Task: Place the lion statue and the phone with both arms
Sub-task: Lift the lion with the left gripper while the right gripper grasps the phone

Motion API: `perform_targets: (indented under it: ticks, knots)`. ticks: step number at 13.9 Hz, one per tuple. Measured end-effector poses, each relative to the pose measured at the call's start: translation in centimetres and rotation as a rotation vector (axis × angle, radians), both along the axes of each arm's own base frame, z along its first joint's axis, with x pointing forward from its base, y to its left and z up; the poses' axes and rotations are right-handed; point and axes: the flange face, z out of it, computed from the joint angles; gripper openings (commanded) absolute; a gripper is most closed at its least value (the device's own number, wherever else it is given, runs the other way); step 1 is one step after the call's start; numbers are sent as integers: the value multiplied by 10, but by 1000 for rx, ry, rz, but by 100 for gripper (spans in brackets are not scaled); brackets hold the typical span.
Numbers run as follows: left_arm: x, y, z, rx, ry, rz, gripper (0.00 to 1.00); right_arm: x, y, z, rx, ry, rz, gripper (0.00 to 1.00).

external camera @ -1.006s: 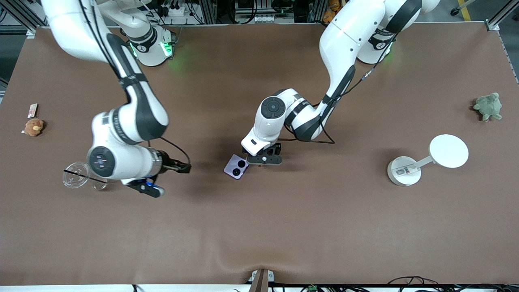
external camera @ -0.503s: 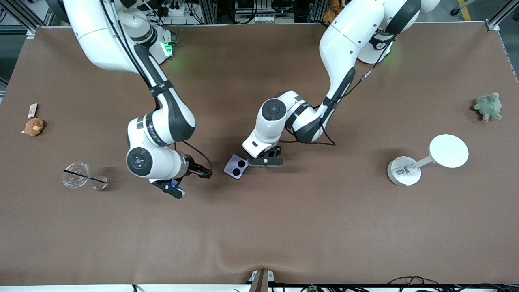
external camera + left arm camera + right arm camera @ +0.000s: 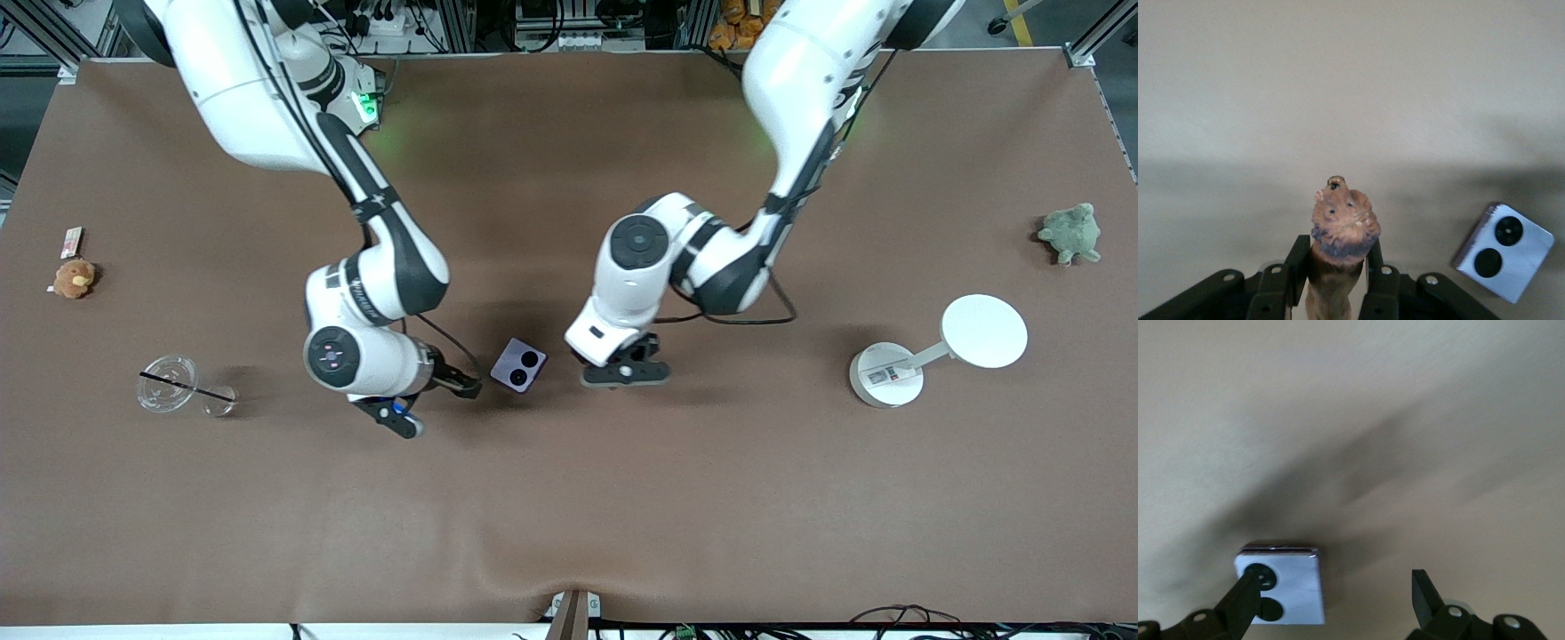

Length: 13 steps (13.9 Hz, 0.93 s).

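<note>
The phone [image 3: 519, 365] lies flat mid-table, camera face up, its two lenses lined along roughly the 2-to-8 o'clock diagonal. My right gripper [image 3: 469, 386] sits just beside it toward my right arm's end, fingers [image 3: 1425, 590] spread wide and empty. My left gripper [image 3: 1335, 280] hangs over the table at the phone's 3 o'clock, clamped on the lion statue [image 3: 1338, 243], head end pointing out past my fingertips.

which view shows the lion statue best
The left wrist view: the lion statue fills the middle, head end up, clamped between the left gripper fingers. In the front view the left arm's wrist hides it. The right wrist view shows only the phone.
</note>
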Motion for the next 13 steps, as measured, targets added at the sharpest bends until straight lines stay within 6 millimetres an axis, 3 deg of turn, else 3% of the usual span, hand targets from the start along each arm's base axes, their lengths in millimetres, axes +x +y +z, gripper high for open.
perform_targets:
  ticks: [2, 4, 10, 13]
  knots:
    - [20, 40, 18, 31, 4, -45, 0, -12, 37, -16, -1, -10, 23, 100]
    - [42, 88, 21, 37, 21, -106, 0, -23, 57, -30, -8, -3, 52, 100]
    - [68, 219, 2, -50, 119, -190, 0, -26, 65, -48, -9, -18, 56, 100]
    - [62, 261, -11, -11, 146, -203, 0, -29, 75, -59, -4, -39, 61, 100]
